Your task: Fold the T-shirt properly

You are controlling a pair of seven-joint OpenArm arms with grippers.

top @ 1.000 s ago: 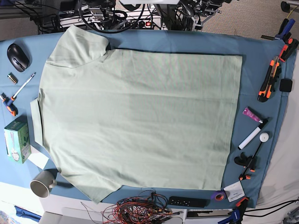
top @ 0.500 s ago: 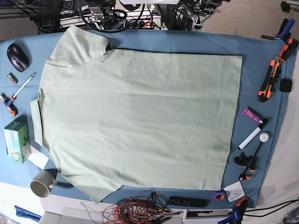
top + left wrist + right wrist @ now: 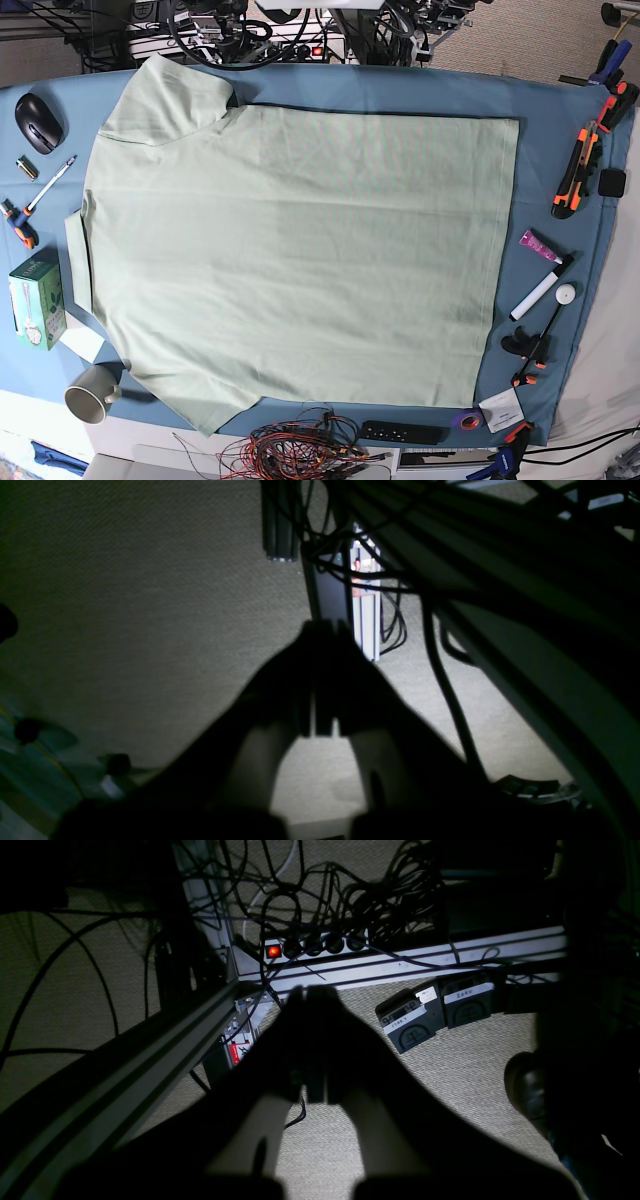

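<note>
Left wrist view: the left gripper (image 3: 325, 630) hangs over carpeted floor (image 3: 140, 605) beside a cable-draped frame (image 3: 500, 595), its jaws pressed together on nothing.

Right wrist view: the right gripper (image 3: 310, 995) is likewise off the counter, above two foot pedals (image 3: 435, 1007) and a power strip (image 3: 312, 946) with a red light; its jaws also meet, pinching nothing.

Base view: nothing differs from the earlier frames. The T-shirt (image 3: 300, 245) lies flat and spread on the counter (image 3: 560, 130), collar end toward the view's left, hem toward the right. Its lower sleeve reaches the counter's near edge by the mug (image 3: 92, 392) and a tangle of wires (image 3: 300, 450). A mouse (image 3: 38, 120), pen (image 3: 52, 182) and green box (image 3: 37, 298) crowd the left margin; a utility knife (image 3: 577, 172), marker (image 3: 540, 290) and clamps (image 3: 530, 350) line the right. The open strip of counter along the far edge is the widest free room.
</note>
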